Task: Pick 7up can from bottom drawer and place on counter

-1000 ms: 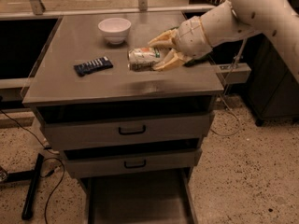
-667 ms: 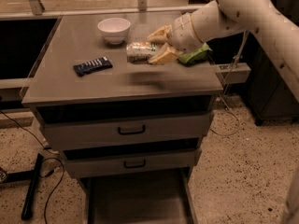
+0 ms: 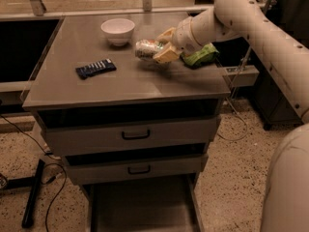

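The 7up can [image 3: 146,50], pale silver with faint label marks, lies on its side between the fingers of my gripper [image 3: 158,47], held low over the counter [image 3: 120,83] just right of its middle. The gripper is shut on the can. I cannot tell whether the can touches the counter. The bottom drawer [image 3: 142,207] is pulled out at the foot of the cabinet, its flat grey floor bare.
A white bowl [image 3: 118,31] stands at the counter's back, left of the can. A dark flat bar-shaped object [image 3: 95,68] lies front left. A green crinkly snack bag [image 3: 201,56] sits behind the wrist at the right edge. Two drawers with black handles [image 3: 135,135] are closed.
The arm has carried the can slightly toward the back of the counter and lower toward its surface, still gripped.
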`<state>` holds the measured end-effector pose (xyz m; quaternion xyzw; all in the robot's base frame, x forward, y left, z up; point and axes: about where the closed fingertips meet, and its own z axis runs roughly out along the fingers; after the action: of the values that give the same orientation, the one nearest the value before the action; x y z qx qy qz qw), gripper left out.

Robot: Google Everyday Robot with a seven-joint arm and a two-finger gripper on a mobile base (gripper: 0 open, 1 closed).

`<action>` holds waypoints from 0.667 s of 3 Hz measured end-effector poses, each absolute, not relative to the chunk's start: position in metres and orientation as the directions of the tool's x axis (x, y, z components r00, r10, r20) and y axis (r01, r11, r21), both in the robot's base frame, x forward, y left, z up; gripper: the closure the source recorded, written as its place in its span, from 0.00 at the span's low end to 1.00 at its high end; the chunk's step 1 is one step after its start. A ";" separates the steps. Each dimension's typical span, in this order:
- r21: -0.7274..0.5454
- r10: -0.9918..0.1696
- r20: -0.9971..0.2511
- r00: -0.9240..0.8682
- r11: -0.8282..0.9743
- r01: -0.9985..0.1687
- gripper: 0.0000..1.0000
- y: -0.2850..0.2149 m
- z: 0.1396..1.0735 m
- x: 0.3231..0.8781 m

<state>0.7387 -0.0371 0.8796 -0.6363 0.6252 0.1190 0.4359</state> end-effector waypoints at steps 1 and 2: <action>-0.354 -0.663 -0.736 0.133 0.210 -0.911 1.00 -0.032 0.867 0.748; -0.349 -0.661 -0.739 0.128 0.213 -0.912 0.83 -0.031 0.865 0.749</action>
<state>0.7490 -0.0309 0.8654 -0.6105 0.6444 0.1435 0.4375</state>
